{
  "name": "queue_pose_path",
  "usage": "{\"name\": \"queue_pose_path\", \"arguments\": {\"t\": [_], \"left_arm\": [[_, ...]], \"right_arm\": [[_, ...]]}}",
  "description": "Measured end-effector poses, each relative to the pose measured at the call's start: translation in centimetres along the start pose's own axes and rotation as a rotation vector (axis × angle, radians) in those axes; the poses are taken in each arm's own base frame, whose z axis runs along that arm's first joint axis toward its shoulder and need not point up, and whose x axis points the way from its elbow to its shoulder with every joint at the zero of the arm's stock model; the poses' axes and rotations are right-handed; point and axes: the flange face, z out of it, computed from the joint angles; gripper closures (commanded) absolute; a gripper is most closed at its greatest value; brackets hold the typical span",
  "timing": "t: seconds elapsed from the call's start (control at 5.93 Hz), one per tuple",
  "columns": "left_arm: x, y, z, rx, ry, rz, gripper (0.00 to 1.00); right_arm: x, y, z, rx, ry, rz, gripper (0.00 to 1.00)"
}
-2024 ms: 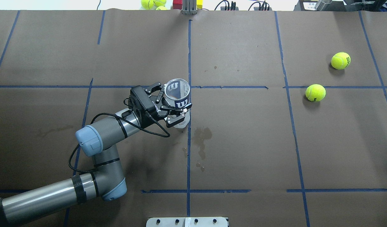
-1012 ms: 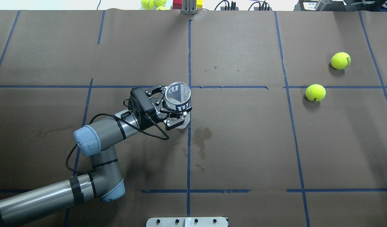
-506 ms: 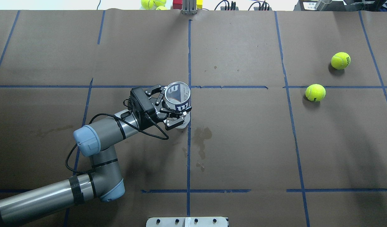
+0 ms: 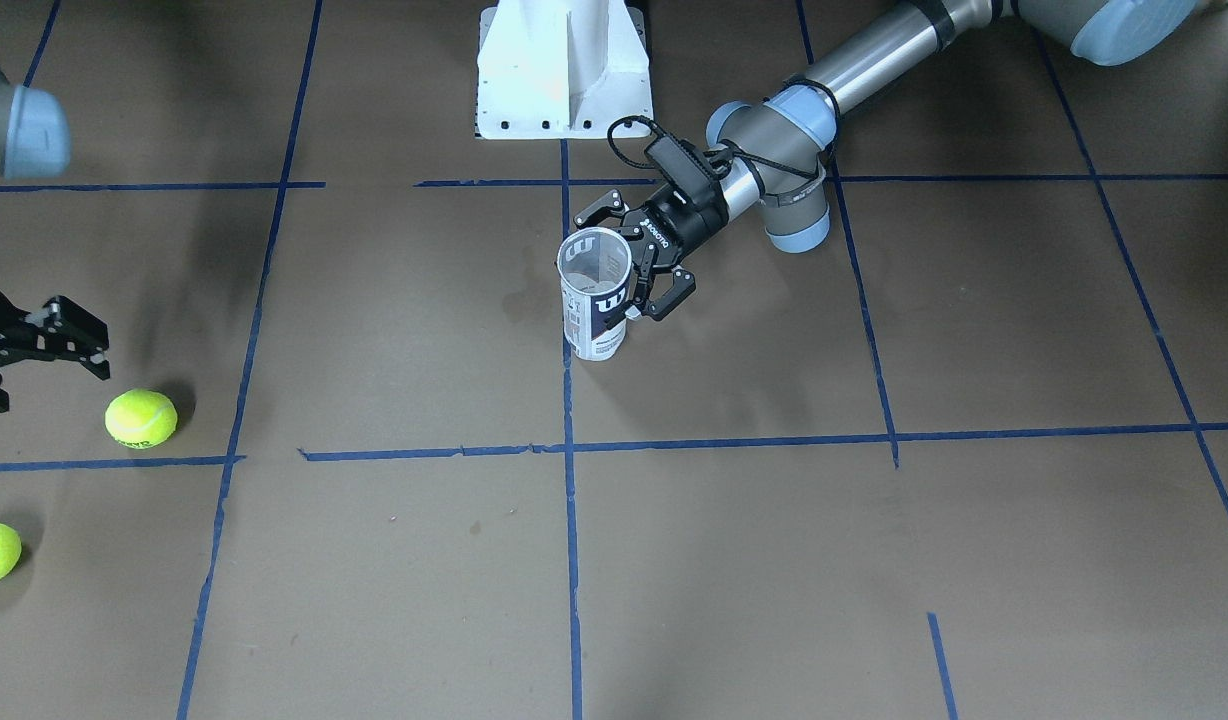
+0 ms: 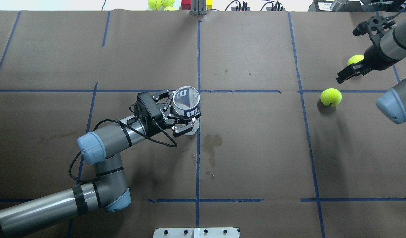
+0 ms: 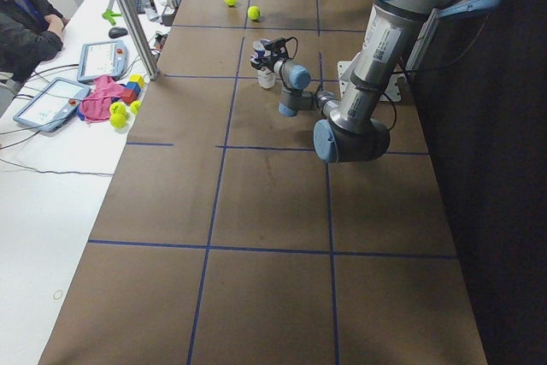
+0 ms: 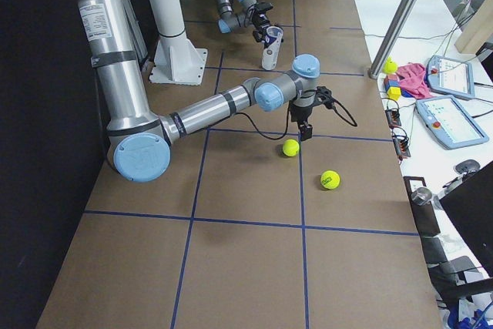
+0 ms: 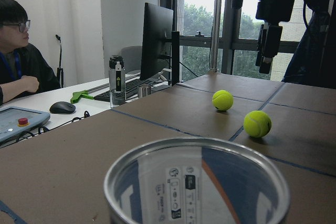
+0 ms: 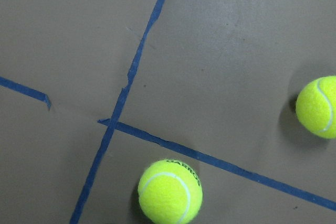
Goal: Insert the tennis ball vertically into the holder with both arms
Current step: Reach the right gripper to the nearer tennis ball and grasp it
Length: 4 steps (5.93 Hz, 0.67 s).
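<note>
The holder (image 5: 187,100) is a clear can with a navy Wilson label. It stands upright with its open mouth up near the table's middle, and also shows in the front view (image 4: 594,300). My left gripper (image 5: 180,109) is shut on the holder from the side (image 4: 636,278). Two yellow tennis balls lie at the right: a near one (image 5: 331,97) and a far one (image 5: 355,59). My right gripper (image 5: 348,55) is open and hovers above the table by these balls (image 4: 34,350). The right wrist view shows both balls (image 9: 170,191) (image 9: 317,107) below it.
The white pedestal base (image 4: 564,70) stands at the robot's edge of the table. Spare balls (image 5: 160,4) and blocks lie beyond the far edge. An operator (image 6: 26,23) sits at the side desk. Blue tape lines cross the brown table cover.
My right arm has come into the overhead view from the right and its open gripper now hangs by the far ball. The left gripper and holder have barely moved.
</note>
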Motion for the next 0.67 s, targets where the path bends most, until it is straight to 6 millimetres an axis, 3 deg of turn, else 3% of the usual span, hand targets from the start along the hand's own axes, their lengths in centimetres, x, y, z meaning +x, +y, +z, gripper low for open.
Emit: {"name": "queue_pose_path", "arguments": {"t": [0.67], "left_arm": [[0.0,0.0,0.0,0.000,0.000,0.000,0.07]], "right_arm": [[-0.5,1.1,7.4,0.013,0.005,-0.048,0.00]]}}
